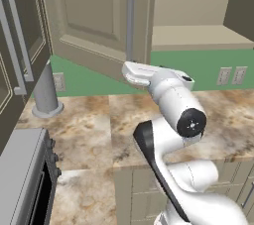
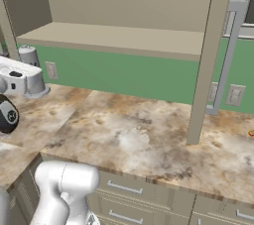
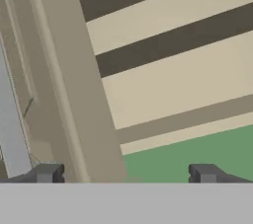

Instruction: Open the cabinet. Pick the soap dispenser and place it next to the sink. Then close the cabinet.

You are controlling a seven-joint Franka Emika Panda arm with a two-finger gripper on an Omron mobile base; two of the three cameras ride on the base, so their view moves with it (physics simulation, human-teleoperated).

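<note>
Both base views flank the arm, sharing the cabinet (image 1: 99, 16).

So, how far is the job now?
Done: the cabinet stands open, its doors swung out over the counter. In hand: nothing; the claw is open, facing the shelves near the door edge. Left: I cannot see the soap dispenser on the lower shelf, so only closing remains.

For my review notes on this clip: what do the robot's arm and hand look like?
The arm is a chain of glossy white rounded segments, with a black panel along one lower link and a black round joint cap with a small pale mark at its centre. No cables show. In the hand view, the hand ends in two small, blocky dark grey fingertips.
</note>
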